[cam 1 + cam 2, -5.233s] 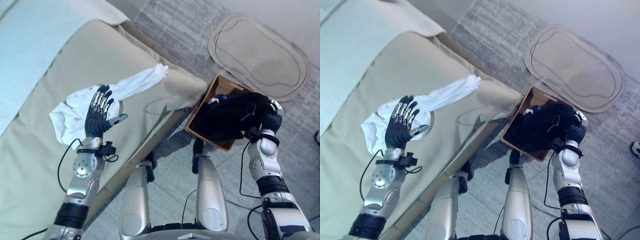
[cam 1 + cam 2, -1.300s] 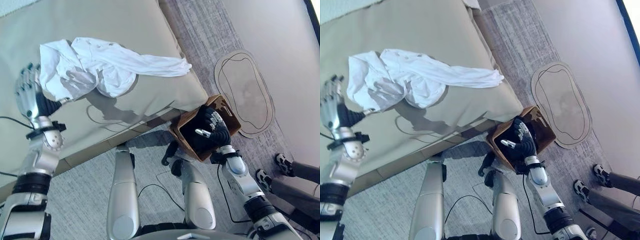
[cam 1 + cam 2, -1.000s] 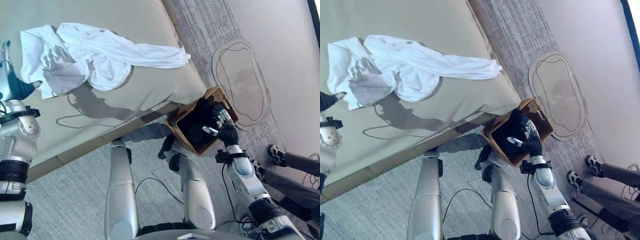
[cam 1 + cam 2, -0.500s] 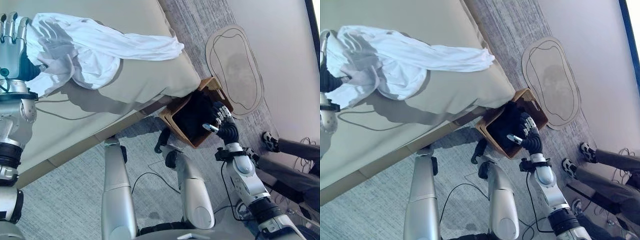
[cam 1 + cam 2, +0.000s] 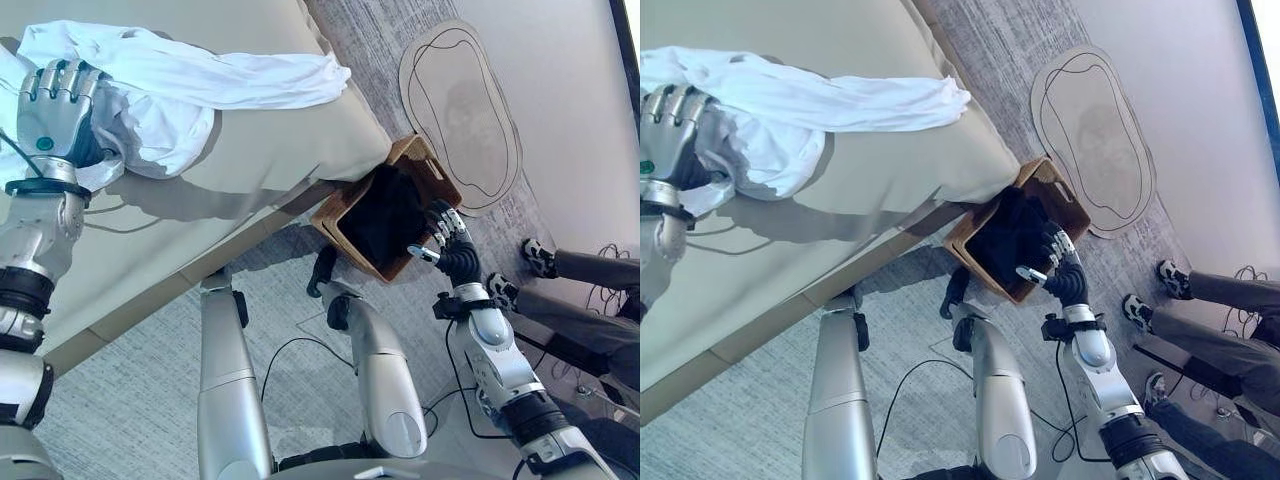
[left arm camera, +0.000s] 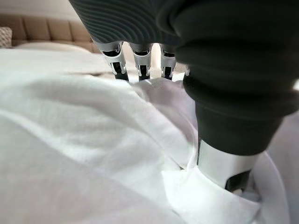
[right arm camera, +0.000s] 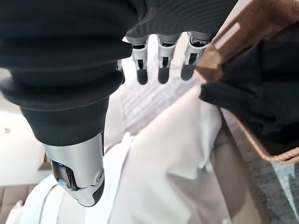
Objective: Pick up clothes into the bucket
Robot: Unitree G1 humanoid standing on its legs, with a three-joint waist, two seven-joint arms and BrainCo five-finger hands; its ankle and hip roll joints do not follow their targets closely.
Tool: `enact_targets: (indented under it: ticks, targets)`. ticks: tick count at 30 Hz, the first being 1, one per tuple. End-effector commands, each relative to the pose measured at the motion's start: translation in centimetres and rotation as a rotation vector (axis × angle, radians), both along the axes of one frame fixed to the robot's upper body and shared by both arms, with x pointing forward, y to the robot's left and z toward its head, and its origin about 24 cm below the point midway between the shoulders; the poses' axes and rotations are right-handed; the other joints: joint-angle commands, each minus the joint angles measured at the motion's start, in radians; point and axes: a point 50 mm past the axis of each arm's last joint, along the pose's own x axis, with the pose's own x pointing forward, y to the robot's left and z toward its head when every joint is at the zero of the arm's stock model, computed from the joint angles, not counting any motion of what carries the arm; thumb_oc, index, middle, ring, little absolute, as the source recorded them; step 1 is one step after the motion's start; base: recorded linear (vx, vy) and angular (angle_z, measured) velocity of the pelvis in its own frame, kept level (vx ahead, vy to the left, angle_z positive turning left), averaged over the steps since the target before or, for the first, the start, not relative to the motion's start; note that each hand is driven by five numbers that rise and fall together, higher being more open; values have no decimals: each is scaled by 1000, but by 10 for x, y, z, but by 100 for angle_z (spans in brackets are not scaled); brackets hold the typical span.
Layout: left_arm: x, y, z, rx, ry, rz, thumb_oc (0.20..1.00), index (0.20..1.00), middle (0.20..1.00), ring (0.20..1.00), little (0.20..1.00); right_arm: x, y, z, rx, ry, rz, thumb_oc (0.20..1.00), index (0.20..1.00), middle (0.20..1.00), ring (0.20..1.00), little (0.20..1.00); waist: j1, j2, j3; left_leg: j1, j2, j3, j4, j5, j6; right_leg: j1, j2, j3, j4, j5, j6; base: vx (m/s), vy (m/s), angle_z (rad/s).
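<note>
A white garment [image 5: 200,80] lies crumpled across the beige cushion [image 5: 260,170]. My left hand [image 5: 55,110] rests on its near end with the fingers spread open. In the left wrist view the fingers [image 6: 140,60] and the thumb [image 6: 224,163] press into the white garment [image 6: 93,149], with cloth bunched between them. The brown woven basket [image 5: 350,205] stands on the floor by the cushion's corner, with a black garment [image 5: 385,215] inside. My right hand [image 5: 450,250] hovers open beside the basket's near rim, holding nothing; its wrist view shows straight fingers [image 7: 161,63] next to the basket [image 7: 233,37].
The cushion's front edge drops off right next to the basket. A flat oval mat [image 5: 460,100] lies on the grey carpet beyond the basket. A person's legs and shoes [image 5: 540,262] show at the right, close to my right arm.
The camera has swung. My left hand has come down onto the white garment with its fingers open. My right hand has let the black garment into the basket and drawn back.
</note>
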Motion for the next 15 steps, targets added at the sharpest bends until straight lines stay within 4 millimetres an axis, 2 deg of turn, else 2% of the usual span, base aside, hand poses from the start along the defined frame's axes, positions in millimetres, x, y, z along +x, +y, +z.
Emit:
enact_targets:
  ticks: [1, 3, 4, 5, 6, 7, 15]
  targets:
    - [-1, 10, -1, 116, 123, 74, 1000, 1000, 1000, 1000, 1000, 0, -13, 37, 37, -173, -14, 1000, 1000, 1000, 1000, 1000, 13, -59, 20, 37, -16, 41, 60, -121, 53, 31, -108, 68, -26, 101, 130, 0, 0, 0]
    - [1, 7, -5, 128, 178, 63, 1000, 1000, 1000, 1000, 1000, 1, -13, 38, 39, -170, -4, 1000, 1000, 1000, 1000, 1000, 10, -56, 20, 35, -17, 41, 62, -119, 54, 31, -109, 68, -24, 104, 131, 0, 0, 0]
    - [0, 7, -9, 115, 219, 58, 827, 827, 827, 827, 827, -1, -16, 37, 43, -167, -9, 1000, 1000, 1000, 1000, 1000, 16, -53, 20, 36, -17, 42, 59, -118, 53, 33, -111, 66, -27, 103, 131, 0, 0, 0]
    - [-1, 7, -9, 113, 220, 58, 827, 827, 827, 827, 827, -1, -17, 37, 43, -167, -8, 1000, 1000, 1000, 1000, 1000, 15, -52, 20, 37, -17, 42, 59, -118, 53, 33, -111, 66, -27, 103, 131, 0, 0, 0]
    - [-3, 9, -11, 96, 213, 58, 291, 291, 291, 291, 291, -2, -18, 35, 50, -158, -14, 1000, 1000, 1000, 1000, 1000, 19, -49, 20, 43, -16, 42, 53, -116, 53, 36, -112, 64, -27, 101, 130, 0, 0, 0]
    - [-3, 10, -11, 95, 213, 58, 200, 200, 200, 200, 200, -2, -18, 35, 49, -158, -13, 1000, 1000, 1000, 1000, 1000, 18, -49, 20, 44, -16, 42, 53, -116, 53, 36, -112, 64, -27, 101, 130, 0, 0, 0]
    - [-5, 9, -39, 28, 283, 42, 200, 200, 200, 200, 200, 2, -16, 29, 46, -130, -19, 1000, 1000, 1000, 1000, 1000, 36, -29, 20, 110, -19, 49, 26, -107, 51, 90, -115, 64, -35, 101, 128, 0, 0, 0]
